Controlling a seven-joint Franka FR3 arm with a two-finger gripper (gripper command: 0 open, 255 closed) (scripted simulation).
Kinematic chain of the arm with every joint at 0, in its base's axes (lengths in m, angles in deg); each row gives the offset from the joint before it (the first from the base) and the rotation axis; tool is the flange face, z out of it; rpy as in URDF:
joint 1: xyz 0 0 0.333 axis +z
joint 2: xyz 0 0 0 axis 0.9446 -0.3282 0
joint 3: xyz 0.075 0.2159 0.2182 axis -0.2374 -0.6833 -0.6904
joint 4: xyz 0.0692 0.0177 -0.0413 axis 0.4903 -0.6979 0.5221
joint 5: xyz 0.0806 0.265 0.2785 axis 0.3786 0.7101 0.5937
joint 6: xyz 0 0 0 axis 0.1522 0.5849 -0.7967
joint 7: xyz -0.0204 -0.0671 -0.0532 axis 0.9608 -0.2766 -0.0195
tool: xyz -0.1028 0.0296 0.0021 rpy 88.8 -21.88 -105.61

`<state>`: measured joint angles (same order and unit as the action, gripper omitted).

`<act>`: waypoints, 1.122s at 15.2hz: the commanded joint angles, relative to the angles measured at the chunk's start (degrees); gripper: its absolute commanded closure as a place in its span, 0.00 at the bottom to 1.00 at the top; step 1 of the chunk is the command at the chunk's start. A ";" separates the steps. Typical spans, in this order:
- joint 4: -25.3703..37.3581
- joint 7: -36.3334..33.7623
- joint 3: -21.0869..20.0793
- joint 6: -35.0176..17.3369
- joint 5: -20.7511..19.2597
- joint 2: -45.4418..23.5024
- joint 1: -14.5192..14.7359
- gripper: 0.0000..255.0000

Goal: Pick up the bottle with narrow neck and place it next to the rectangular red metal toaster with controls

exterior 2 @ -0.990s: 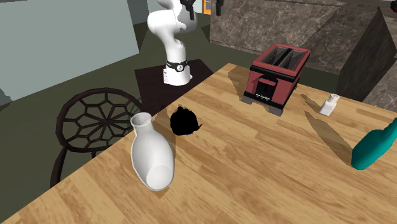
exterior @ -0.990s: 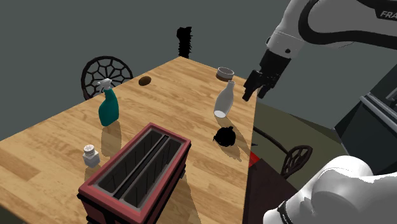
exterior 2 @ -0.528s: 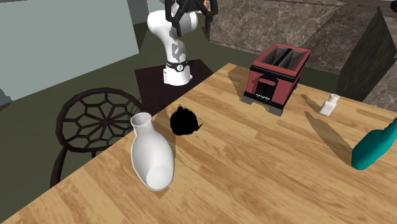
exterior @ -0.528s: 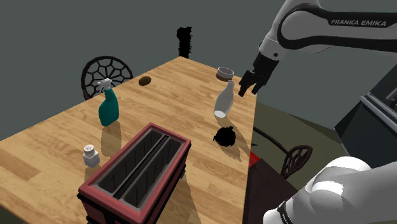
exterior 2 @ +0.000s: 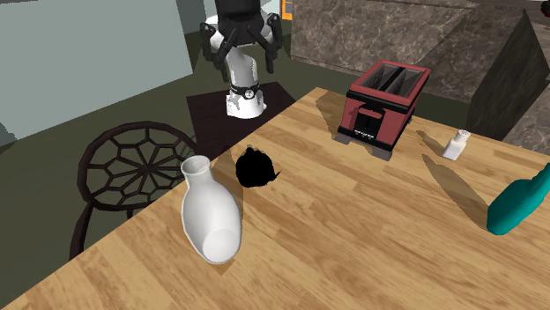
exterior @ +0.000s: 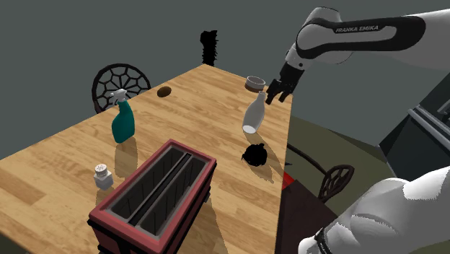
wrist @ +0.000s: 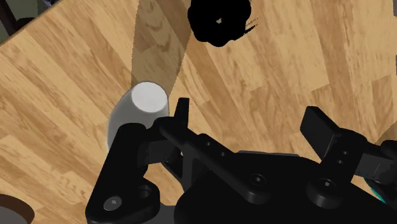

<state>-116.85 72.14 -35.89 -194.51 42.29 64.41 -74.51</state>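
Observation:
The white narrow-necked bottle (exterior: 252, 114) stands upright near the table's edge on the shoulder view's right, close to the camera in the second exterior view (exterior 2: 210, 211). My black gripper (exterior: 275, 94) hangs open just above and to the right of its neck, fingers well apart (exterior 2: 238, 48). Seen from the wrist, the bottle (wrist: 137, 111) sits just outside one finger (wrist: 181, 114), not between the two; the gripper (wrist: 251, 124) holds nothing. The red toaster (exterior: 155, 196) with two dark slots stands at the near end of the table (exterior 2: 385, 97).
A black crumpled object (exterior: 254, 154) lies between bottle and toaster. On the wooden table (exterior: 58, 159) are a teal spray bottle (exterior: 122, 119), a small shaker (exterior: 103, 176), a bowl (exterior: 254, 83) and a brown lump (exterior: 164, 92). Chairs (exterior: 120, 85) (exterior: 335, 180) flank the table.
The arm has swung toward the shoulder view's left and lowered, bringing the open gripper close to the bottle's neck. The bottle and everything else on the table have stayed put.

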 commanded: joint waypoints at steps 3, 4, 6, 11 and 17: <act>5.75 4.79 2.74 -2.65 1.19 -7.79 -0.66 0.00; 7.28 5.96 3.33 -3.19 1.66 -9.75 -0.85 0.00; 10.58 8.32 4.39 -4.05 2.81 -13.73 -1.31 0.00; 20.27 14.09 6.26 -4.98 6.49 -24.11 -3.09 0.00; 27.05 17.61 6.58 -5.87 9.39 -31.75 -4.97 0.00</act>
<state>-90.27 89.41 -29.26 -199.94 51.32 33.57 -79.31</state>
